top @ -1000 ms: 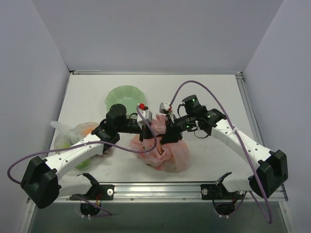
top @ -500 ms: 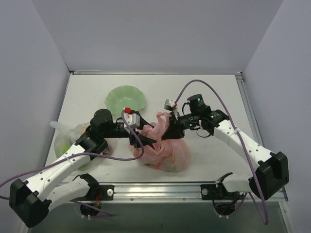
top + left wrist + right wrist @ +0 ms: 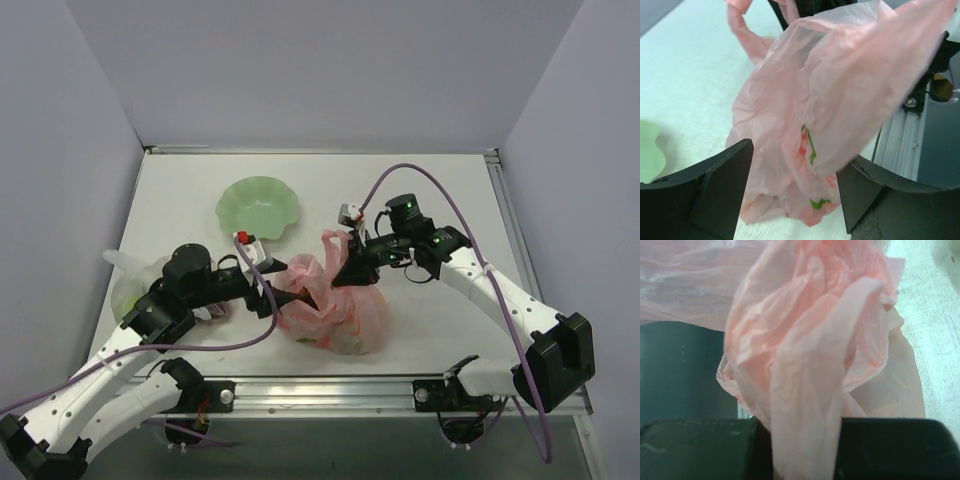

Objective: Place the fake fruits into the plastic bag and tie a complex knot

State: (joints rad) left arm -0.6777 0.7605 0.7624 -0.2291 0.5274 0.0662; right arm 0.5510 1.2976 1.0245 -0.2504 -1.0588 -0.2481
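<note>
White surface [image 3: 440, 200] under pale walls, with a green scalloped bowl [image 3: 258, 205] at the far left and a clear bag of fruits [image 3: 135, 290] by the left edge. At centre, toward the near edge, the pink plastic bag [image 3: 340, 310], slumped on its bulging base.

Just changed on the left: left claw [image 3: 300, 292] sprung open from a tight pinch and drawn back toward the near left, jaws wide either side of the film, no grip visible. On the right: right claw [image 3: 350, 268] clamped shut on a twisted strip of the bag's neck, plain from the right wrist.

Reads as a hand-over within the knot: one end released, the other kept taut, the tie not yet finished.

Long axis of the bag running from the base at the near edge up and away to the gathered top, with a handle loop [image 3: 330, 240] pointing to the far side above the right claw. Green and red patches through the film; fruit or print, cannot tell.
</note>
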